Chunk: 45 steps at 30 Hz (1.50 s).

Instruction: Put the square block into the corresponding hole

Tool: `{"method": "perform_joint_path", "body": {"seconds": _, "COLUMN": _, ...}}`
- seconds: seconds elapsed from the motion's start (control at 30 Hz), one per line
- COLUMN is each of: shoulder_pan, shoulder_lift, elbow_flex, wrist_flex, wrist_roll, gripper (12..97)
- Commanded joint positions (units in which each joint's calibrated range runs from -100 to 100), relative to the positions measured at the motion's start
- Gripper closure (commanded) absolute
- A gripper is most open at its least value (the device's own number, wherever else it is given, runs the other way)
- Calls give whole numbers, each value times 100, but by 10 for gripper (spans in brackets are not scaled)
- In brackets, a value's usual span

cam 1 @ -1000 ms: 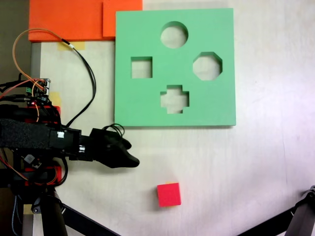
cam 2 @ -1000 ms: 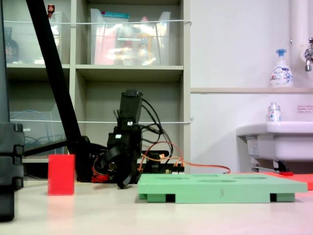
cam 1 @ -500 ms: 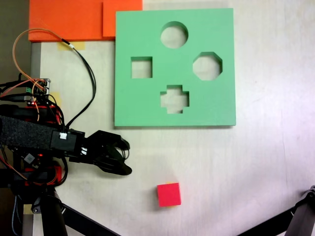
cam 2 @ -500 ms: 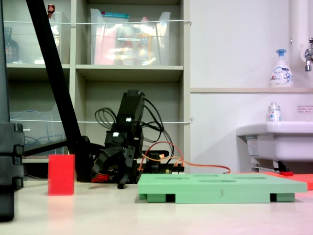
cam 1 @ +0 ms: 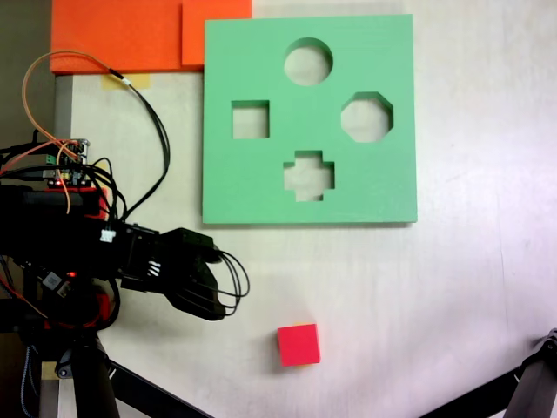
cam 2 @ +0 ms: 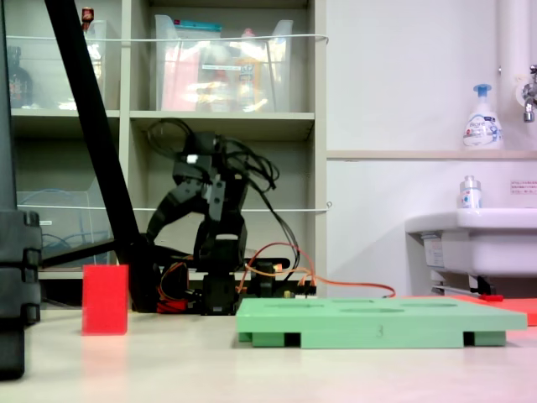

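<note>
- On the table, top-down fixed view: square block (cam 1: 298,345), red, lying free, well below the green board (cam 1: 261,183).
- Square hole (cam 1: 250,119): board's left side, unfilled.
- Gripper (cam 1: 211,292): raised, left of block; jaws are partly open.

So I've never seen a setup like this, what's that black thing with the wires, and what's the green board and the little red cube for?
The black thing is a small robot arm with a gripper at its end. One picture looks straight down at the table; the other looks across it from low at table height. The green foam board has cutouts: round, octagonal, cross-shaped and a square hole. The red cube sits loose on the table, apart from the board and the gripper. Nothing is held. The gripper is partly open. Orange foam sheets lie at the top corner.
</note>
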Motion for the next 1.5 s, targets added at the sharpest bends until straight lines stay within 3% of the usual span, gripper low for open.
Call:
{"method": "perform_joint_path", "body": {"seconds": 0.0, "shoulder_pan": 5, "shoulder_lift": 723, "elbow_flex": 1000, "wrist_flex": -689, "wrist_roll": -10, "gripper": 551}}
{"method": "perform_joint_path", "body": {"seconds": 0.1, "shoulder_pan": 15, "shoulder_lift": 1658, "elbow_flex": 1877, "wrist_flex": -1084, "wrist_roll": -5, "gripper": 501}}
{"method": "perform_joint_path", "body": {"seconds": 0.27, "shoulder_pan": 15, "shoulder_lift": 3474, "elbow_flex": 3433, "wrist_flex": -2105, "wrist_roll": 98, "gripper": 289}}
{"method": "perform_joint_path", "body": {"seconds": 0.47, "shoulder_pan": -29, "shoulder_lift": 4549, "elbow_flex": 3881, "wrist_flex": -2105, "wrist_roll": 142, "gripper": 135}}
{"method": "perform_joint_path", "body": {"seconds": 0.9, "shoulder_pan": -303, "shoulder_lift": 8013, "elbow_flex": 5467, "wrist_flex": -2105, "wrist_roll": 122, "gripper": 135}}
{"method": "perform_joint_path", "body": {"seconds": 1.47, "shoulder_pan": -440, "shoulder_lift": 10010, "elbow_flex": 5985, "wrist_flex": -2056, "wrist_roll": 103, "gripper": 136}}
